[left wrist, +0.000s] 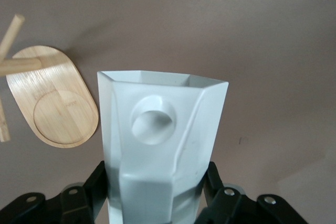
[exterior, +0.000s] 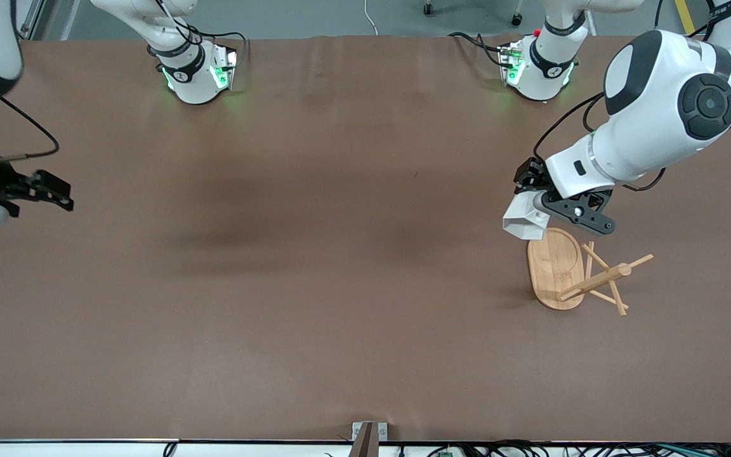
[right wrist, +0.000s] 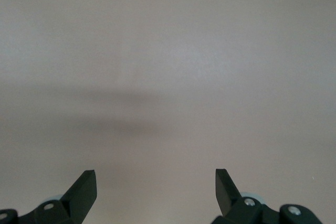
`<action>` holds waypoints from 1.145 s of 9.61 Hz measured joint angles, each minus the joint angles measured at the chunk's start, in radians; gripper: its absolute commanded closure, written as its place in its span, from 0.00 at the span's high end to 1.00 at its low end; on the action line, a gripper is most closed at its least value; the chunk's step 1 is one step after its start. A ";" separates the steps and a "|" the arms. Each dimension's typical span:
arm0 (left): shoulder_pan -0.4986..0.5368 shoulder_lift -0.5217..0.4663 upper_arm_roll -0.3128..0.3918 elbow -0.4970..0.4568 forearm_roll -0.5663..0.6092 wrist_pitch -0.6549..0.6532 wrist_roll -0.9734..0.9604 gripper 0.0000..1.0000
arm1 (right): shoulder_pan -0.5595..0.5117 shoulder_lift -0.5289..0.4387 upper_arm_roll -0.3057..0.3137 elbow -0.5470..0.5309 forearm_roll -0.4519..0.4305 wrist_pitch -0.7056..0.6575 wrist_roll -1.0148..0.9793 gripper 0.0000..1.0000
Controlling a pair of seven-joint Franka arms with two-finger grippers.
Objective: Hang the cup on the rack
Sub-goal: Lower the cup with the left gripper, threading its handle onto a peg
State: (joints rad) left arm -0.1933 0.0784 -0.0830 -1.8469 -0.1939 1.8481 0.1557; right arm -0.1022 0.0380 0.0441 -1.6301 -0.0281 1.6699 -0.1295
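My left gripper is shut on the white faceted cup and holds it in the air over the table, by the edge of the rack's oval base. In the left wrist view the cup fills the space between the black fingers, its blocky handle with the round hole facing the camera. The bamboo rack stands toward the left arm's end of the table, its post and thin pegs all bare. Part of its base and post show beside the cup. My right gripper moves open and empty over the right arm's end of the table.
The brown table stretches between the two arms. Both arm bases stand along its edge farthest from the front camera. A small bracket sits at the edge nearest that camera.
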 measured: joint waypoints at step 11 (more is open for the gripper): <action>0.024 0.097 0.088 -0.033 -0.003 0.189 0.256 0.21 | 0.029 -0.040 -0.107 0.150 -0.005 -0.141 0.205 1.00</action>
State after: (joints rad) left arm -0.1690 0.1754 0.0053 -1.8795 -0.1967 2.0368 0.4122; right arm -0.0733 -0.0019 -0.0626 -1.4803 -0.0336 1.5291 0.0752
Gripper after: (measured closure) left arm 0.251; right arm 0.000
